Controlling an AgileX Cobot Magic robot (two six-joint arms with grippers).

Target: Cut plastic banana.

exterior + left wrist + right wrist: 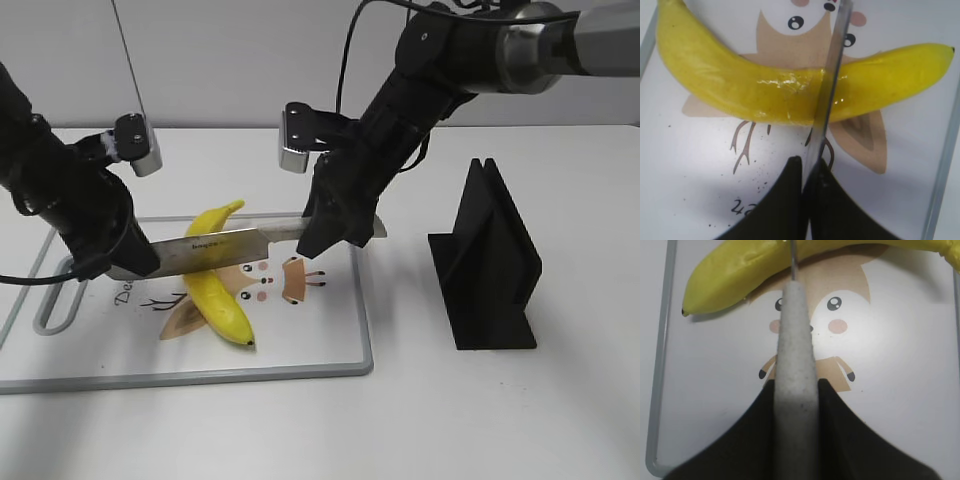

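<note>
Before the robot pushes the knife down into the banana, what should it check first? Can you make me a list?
1. Banana lies on the cutting board: ok.
2. Knife crosses the banana's middle, blade across it: ok.
3. Right hand shut on the knife's handle: ok.
4. Left hand pinches the blade's far end: ok.
5. Blade edge already touching the banana: cannot tell.
6. Black stand sits off the board, away from the knife: ok.
</note>
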